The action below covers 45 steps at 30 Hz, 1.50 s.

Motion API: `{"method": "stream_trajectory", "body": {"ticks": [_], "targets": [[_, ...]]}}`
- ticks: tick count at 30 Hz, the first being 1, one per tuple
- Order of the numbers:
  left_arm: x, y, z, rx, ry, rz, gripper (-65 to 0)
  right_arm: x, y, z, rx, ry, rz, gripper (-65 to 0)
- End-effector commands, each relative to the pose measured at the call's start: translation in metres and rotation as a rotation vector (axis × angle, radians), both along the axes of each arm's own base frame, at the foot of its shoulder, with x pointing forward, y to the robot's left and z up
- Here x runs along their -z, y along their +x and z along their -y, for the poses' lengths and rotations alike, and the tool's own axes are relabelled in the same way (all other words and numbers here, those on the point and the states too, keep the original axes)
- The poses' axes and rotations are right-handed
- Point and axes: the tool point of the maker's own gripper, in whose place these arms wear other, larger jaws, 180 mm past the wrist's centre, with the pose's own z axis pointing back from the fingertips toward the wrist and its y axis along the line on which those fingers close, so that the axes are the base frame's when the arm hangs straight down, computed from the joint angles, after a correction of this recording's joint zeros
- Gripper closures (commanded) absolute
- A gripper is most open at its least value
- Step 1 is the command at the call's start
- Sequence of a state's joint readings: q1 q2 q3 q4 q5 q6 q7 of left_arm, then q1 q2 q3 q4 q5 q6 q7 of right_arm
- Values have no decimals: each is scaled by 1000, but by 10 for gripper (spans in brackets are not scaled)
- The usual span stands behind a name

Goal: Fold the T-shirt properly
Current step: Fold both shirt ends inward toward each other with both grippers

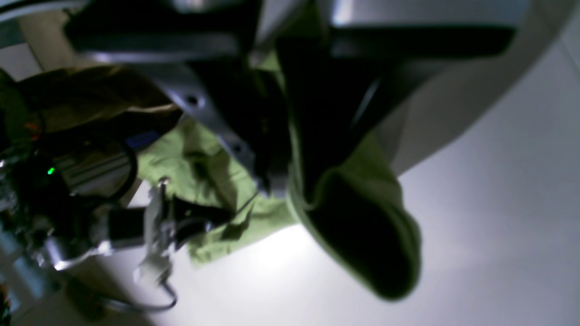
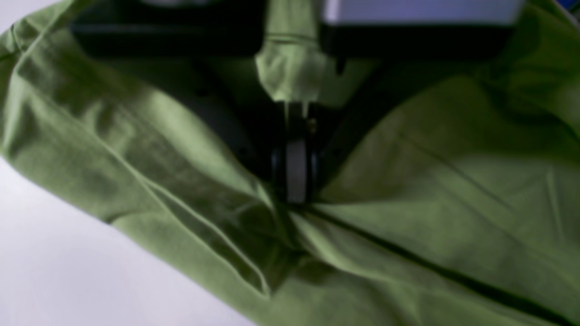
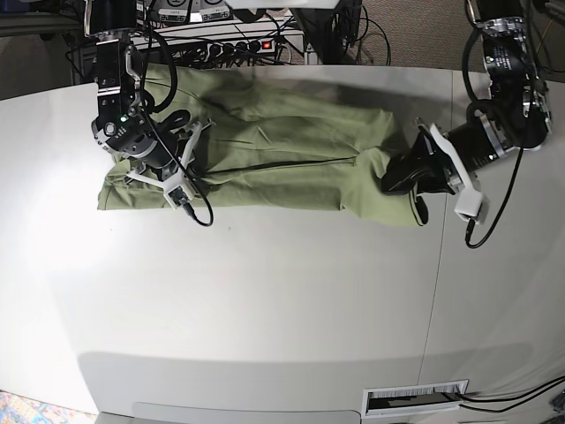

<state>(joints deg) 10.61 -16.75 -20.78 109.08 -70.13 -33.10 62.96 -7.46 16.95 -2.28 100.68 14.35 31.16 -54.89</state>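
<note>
The left gripper (image 3: 397, 181) is clamped on the T-shirt (image 3: 291, 187) at its end on the base view's right, where the cloth droops into an open, dark fold. The right gripper (image 2: 297, 194) has its fingers together, on a pinch of fabric — creases spread out from the tips. The shirt is plain olive green, soft and rumpled, stretched in a long, folded band across the pale table (image 3: 265, 300), between both arms.
</note>
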Motion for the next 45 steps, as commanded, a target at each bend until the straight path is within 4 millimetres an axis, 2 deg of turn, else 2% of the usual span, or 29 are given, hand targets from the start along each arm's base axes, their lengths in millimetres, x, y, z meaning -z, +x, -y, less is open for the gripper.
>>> {"method": "stream_trajectory", "body": {"ticks": [1, 4, 10, 17, 23, 31, 34, 35, 36, 42, 45], "targets": [[-16, 3, 3, -3, -45, 52, 0, -11, 9, 1, -1, 6, 42, 0], [-12, -4, 17, 10, -88, 30, 0, -11, 10, 1, -1, 7, 43, 0], [-2, -24, 65, 128, -123, 18, 0, -11, 10, 1, 0, 7, 44, 0], [-2, -19, 96, 144, -96, 81, 0, -11, 9, 2, 0, 4, 39, 0], [8, -10, 111, 147, -45, 107, 0, -11, 9, 2, 0, 2, 38, 0], [16, -5, 112, 139, 14, 121, 0, -9, 7, 3, 1, -5, 28, 0], [16, -5, 112, 138, 14, 121, -217, -11, 8, 2, -1, -5, 34, 0], [16, -5, 112, 138, 14, 121, -270, -13, 9, 2, -3, -4, 39, 0], [15, -5, 112, 138, 13, 122, -291, -15, 9, 1, -5, -4, 45, 0], [14, -3, 111, 132, 10, 129, -292, -21, 11, -1, -13, -6, 65, 0], [21, -4, 108, 136, 53, 124, -290, -20, 9, 2, -11, -20, 50, 0]]}}
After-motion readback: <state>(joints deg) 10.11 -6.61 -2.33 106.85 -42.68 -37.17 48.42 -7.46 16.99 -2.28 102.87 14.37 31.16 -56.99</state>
